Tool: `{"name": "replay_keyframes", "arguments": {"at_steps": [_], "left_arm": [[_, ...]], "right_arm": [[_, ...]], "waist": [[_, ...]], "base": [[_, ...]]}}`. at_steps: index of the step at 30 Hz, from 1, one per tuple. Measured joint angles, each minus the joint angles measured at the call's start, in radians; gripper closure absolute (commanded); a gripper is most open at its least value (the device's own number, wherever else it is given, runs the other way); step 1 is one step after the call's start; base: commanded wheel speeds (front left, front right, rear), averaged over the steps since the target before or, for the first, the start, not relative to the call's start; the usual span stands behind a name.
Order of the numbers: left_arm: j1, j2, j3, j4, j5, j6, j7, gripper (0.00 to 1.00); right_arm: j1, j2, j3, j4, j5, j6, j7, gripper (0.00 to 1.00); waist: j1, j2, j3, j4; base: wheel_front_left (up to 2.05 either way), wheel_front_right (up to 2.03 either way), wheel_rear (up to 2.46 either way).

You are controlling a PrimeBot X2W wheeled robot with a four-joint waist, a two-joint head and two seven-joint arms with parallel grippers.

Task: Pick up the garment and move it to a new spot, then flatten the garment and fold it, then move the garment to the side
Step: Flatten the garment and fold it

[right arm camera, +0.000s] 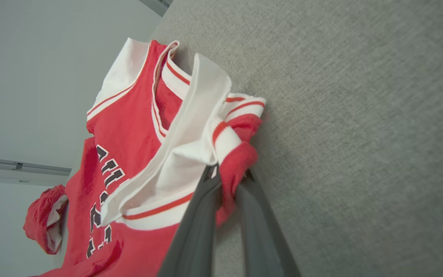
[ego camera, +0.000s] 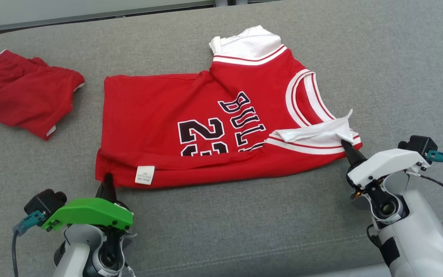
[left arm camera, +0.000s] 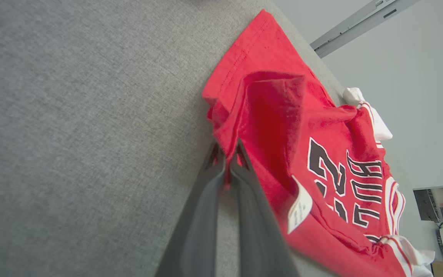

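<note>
So here's where I'm at: the red basketball jersey (ego camera: pixel 190 111) with white trim and black lettering is lying in the middle of the grey woven couch cushion (ego camera: pixel 379 57), front side up, and I've got both ends of the edge nearest the cushion's front. My left gripper (left arm camera: pixel 227 150) is clamped on the hem corner, and my right gripper (right arm camera: pixel 229 175) is pinched onto a red wad of cloth at the white-banded sleeve (ego camera: pixel 313 136).

My worry is the right side. It looks like a thin bite on bunched fabric, so it could pop out once I lift and the jersey would swing down from the left corner. That front edge is also rolled over on itself, so pulling unevenly might drag the fold along instead of flattening it.

Stuff I can't tell: how many layers each pinch caught, and the bottom of the number, which is tucked under the roll by the white care label (ego camera: pixel 145 175). Crumpled red shorts (ego camera: pixel 21 96) sit at the cushion's left end, well apart.
</note>
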Motion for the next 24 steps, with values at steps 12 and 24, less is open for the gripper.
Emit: {"name": "replay_keyframes", "arguments": {"at_steps": [12, 24], "left_arm": [[-0.024, 0.030, 0.003, -0.124, 0.006, 0.021, 0.023, 1.00], [0.146, 0.009, -0.033, -0.192, 0.005, 0.036, 0.008, 1.00]], "right_arm": [[-0.064, -0.048, -0.097, -0.066, 0.044, 0.000, 0.117, 1.00], [0.085, -0.022, -0.172, -0.137, -0.008, 0.000, 0.135, 1.00]], "waist": [[0.0000, 0.0000, -0.036, -0.018], [0.0000, 0.0000, -0.022, -0.006]], "base": [[0.00, 0.00, 0.00], [0.00, 0.00, 0.00]]}}
